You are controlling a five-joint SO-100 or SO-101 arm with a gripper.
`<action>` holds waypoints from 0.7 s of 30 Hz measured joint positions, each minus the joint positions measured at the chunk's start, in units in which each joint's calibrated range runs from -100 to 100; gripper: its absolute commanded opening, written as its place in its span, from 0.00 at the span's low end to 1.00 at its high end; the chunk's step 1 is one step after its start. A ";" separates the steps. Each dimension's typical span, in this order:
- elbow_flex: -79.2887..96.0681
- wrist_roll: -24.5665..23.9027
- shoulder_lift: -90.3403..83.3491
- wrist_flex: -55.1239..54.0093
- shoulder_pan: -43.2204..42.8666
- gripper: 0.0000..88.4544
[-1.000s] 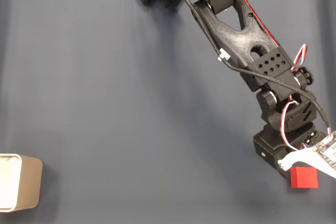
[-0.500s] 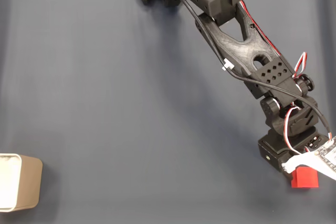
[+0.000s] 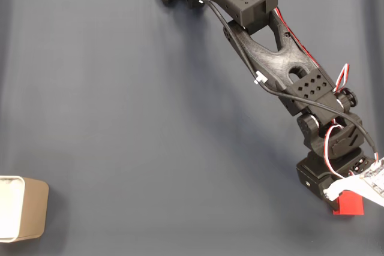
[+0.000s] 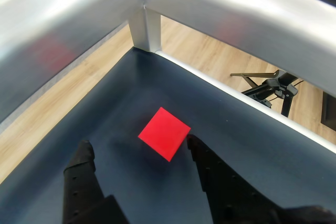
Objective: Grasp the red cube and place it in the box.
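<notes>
**Operator:** My jaws (image 4: 139, 148) are spread, one black finger (image 4: 83, 157) at the lower left of the wrist view and the other at the lower right, with the red cube (image 4: 164, 133) sitting in the gap just ahead of the tips. The right finger's tip looks to be just beside the cube's corner; I can't tell whether it touches.

**Observer:** Any writing or labels you can read?

**Operator:** None that I can make out, not on the cube, the arm or the box.

**Observer:** How is the arm posed?

**Operator:** In the fixed view the arm (image 3: 273, 64) runs diagonally from its base at the top centre down to the lower right, stretched far out, with the wrist folded over the cube (image 3: 350, 204). Red, white and black wires loop along the last links. Only part of the cube shows there, under the wrist.

**Observer:** Which way does the cube point?

**Operator:** It lies flat on the dark blue surface (image 3: 150, 124). In the wrist view it is turned like a diamond, one corner toward the jaws. Its faces look equal, so I see no long axis.

**Observer:** And the box?

**Operator:** The box (image 3: 23, 216) stands at the lower left edge of the fixed view, open top, well apart from the cube. A metal rail (image 4: 220, 3) frames the surface's corner beyond the cube in the wrist view.
</notes>
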 measured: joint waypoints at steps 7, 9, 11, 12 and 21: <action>-0.36 0.00 0.96 -0.40 0.00 0.46; -0.45 0.00 0.87 -0.72 0.00 0.46; -0.45 0.00 0.87 -1.03 0.00 0.46; -0.45 0.00 1.13 -1.27 0.00 0.46; -0.45 0.00 1.56 -2.94 -0.30 0.47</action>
